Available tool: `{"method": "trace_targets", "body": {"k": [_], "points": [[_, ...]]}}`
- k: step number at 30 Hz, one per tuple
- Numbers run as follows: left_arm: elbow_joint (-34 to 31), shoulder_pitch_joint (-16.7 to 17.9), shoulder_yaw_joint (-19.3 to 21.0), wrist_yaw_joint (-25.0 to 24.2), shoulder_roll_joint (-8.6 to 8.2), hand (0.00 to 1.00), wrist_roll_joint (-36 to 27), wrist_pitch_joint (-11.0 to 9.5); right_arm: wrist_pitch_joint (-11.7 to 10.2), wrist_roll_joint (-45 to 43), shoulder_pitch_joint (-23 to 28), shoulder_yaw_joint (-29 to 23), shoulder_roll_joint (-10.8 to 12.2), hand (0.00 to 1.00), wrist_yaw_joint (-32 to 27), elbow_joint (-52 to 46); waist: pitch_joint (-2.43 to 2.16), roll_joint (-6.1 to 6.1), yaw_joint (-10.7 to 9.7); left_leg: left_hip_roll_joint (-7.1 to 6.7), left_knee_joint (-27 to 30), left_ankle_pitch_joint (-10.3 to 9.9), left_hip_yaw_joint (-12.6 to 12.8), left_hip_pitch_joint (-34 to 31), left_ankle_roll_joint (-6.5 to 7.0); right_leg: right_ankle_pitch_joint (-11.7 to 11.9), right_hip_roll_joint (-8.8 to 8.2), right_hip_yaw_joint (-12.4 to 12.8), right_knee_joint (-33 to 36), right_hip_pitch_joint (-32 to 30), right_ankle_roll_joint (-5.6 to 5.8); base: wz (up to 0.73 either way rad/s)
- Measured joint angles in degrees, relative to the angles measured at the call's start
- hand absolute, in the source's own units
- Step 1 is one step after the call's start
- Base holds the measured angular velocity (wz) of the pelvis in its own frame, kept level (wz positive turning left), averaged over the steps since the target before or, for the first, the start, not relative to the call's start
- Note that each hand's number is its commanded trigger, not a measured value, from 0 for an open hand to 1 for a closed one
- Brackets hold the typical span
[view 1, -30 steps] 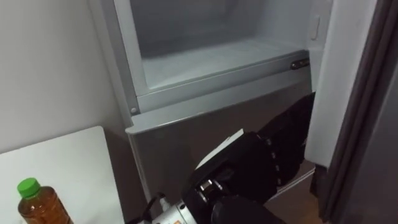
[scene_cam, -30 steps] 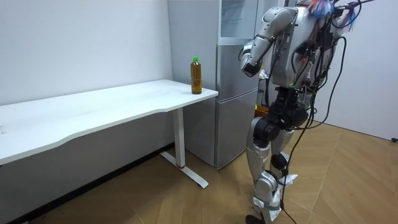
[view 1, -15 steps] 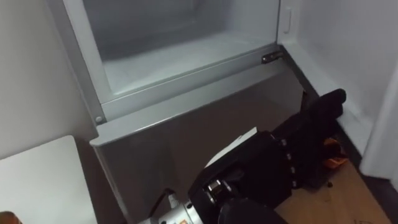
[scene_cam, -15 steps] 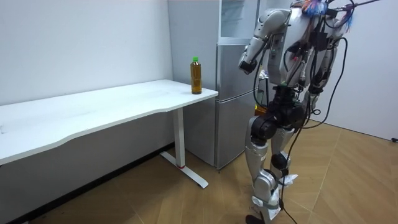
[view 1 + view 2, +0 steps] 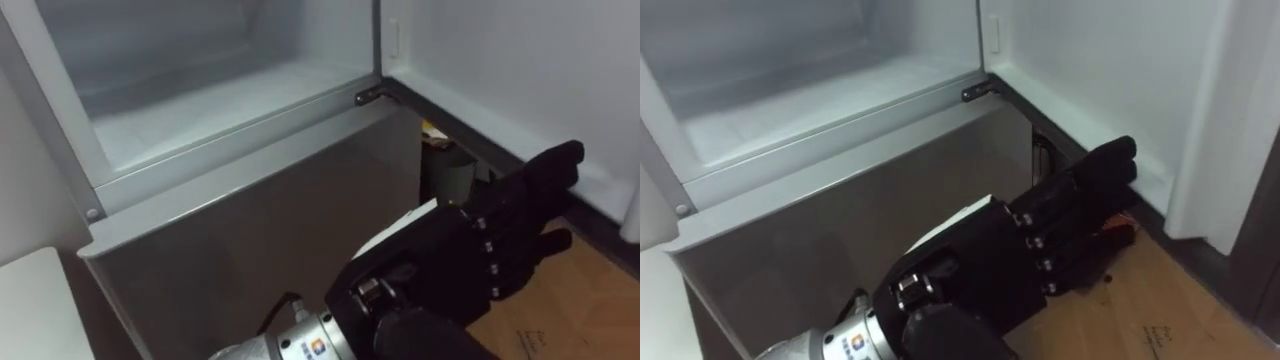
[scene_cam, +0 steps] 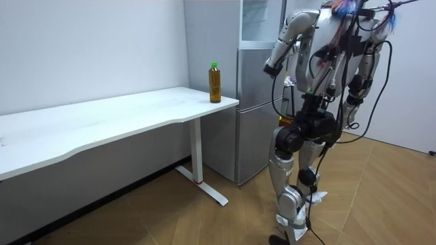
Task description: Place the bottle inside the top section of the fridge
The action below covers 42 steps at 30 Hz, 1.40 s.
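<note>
The bottle (image 6: 215,83), amber with a green cap, stands upright on the corner of the white table (image 6: 102,122) nearest the fridge. I stand facing the fridge, whose upper compartment (image 5: 200,100) is open, white inside and bare on its shelf. My left hand (image 5: 490,250) is raised in front of the grey lower fridge door (image 5: 250,220), below the open compartment. Its fingers are straight and hold nothing. In the room view my right hand (image 6: 350,117) hangs by my hip, far from the bottle.
The opened upper door (image 5: 1110,80) stands out at the right of the compartment, its white inner side towards me. A small orange thing (image 5: 1122,230) lies on the wooden floor by the fridge's foot. The table (image 5: 25,300) shows at my far left.
My view has swung right, so the bottle and most of the table have left the eye views. My body has turned a little in the room view. The left hand stays raised and open.
</note>
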Motion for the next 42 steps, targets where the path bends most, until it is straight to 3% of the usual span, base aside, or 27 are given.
{"method": "trace_targets", "body": {"k": [9, 15, 19, 24, 28, 30, 34, 36, 38, 42], "points": [[0.45, -1.68, -0.64, -0.14, 0.18, 0.0, -2.56, 0.12, 0.47, -0.2, 0.03, -1.02, -0.94, 0.0, -0.02, 0.96, -0.25, 0.64, -0.1, 0.65, -0.71, -0.16, 0.02, -0.08, -0.74, 0.52, 0.74, -0.02, 0.78, 0.06, -0.87, -0.03], [0.43, -1.62, -0.14, -0.08, 1.46, 0.0, -4.5, 0.08, 0.69, -0.7, -0.06, -0.97, -0.98, 0.0, -0.88, 1.85, -0.19, 0.55, 1.79, 0.79, -0.44, 0.15, -1.09, -0.18, -1.11, 0.37, 0.8, -0.68, 1.02, 0.13, -1.37, 0.06], [0.3, -1.44, 0.76, 0.53, 1.53, 0.0, -4.51, 0.05, 0.73, -0.69, -0.18, -0.74, -0.75, 0.0, -2.08, 2.2, 0.26, -0.35, 4.78, 0.57, -0.05, 0.33, -3.65, -0.32, -0.99, -0.4, 0.32, -2.2, 1.05, 0.6, -1.05, 0.21], [0.25, 1.11, 1.82, 1.32, 2.12, 0.0, -5.0, 0.02, 0.93, -0.73, -0.43, 1.52, -0.39, 0.0, -1.91, 2.22, -0.01, -1.87, 8.06, 0.53, 1.13, 0.65, -6.41, -2.15, -0.94, -0.46, -0.57, -5.13, 0.76, 0.64, -1.15, 0.31], [0.21, 5.11, 2.03, 1.8, 3.02, 0.0, -4.88, 0.02, 0.89, -0.79, -0.54, 4.57, 0.64, 0.0, -2.12, 2.23, -0.41, -3.31, 11.17, 0.39, 1.44, 1.33, -9.15, -3.05, -1.02, -0.45, -1.27, -7.76, 0.71, 0.85, -1.86, 0.33], [0.17, 6.62, 2.06, 2.38, 3.28, 0.0, -4.0, 0.01, 0.87, -1.01, -0.95, 5.86, 0.77, 0.0, -2.1, 2.3, -0.27, -3.59, 12.31, 0.33, 1.79, 1.42, -10.13, -3.32, -1.02, -0.73, -1.63, -8.96, 0.77, 1.02, -2.06, 0.34], [-0.04, 7.78, 3.05, 2.75, 4.49, 0.0, 0.22, -0.04, 0.82, -3.07, -1.33, 8.31, 1.0, 0.0, -1.3, 1.96, -0.46, -3.37, 16.2, 0.31, 2.39, 1.42, -11.58, -3.61, -1.02, -1.26, -2.02, -10.37, 0.69, 1.68, -1.68, 0.24], [-0.73, 9.02, 4.96, 3.03, 4.58, 0.0, 2.58, -0.17, 0.74, -3.09, -1.19, 8.47, 1.02, 0.0, -1.07, 1.74, -0.57, -3.28, 16.47, 0.02, 2.68, 1.67, -13.01, -4.21, -0.95, -1.33, -2.59, -11.8, 0.77, 1.83, -1.86, 0.35], [-3.86, 11.75, 7.72, 4.59, 4.59, 0.0, 5.43, -0.17, 0.64, -3.84, -1.07, 8.47, 1.06, 0.0, -1.13, 1.73, -0.91, -2.78, 17.63, -0.29, 2.72, 1.94, -14.08, -4.64, -0.87, -1.44, -2.91, -12.86, 0.82, 1.88, -1.91, 0.27], [-9.7, 12.69, 13.72, 6.19, 5.11, 0.0, 6.33, -0.59, -0.07, -4.05, -0.39, 8.42, 1.31, 0.0, -1.64, 1.71, -0.97, -2.97, 20.27, -0.43, 2.71, 2.29, -14.48, -5.01, -0.85, -1.87, -3.57, -13.71, 1.01, 1.85, -1.4, 0.14]]}}
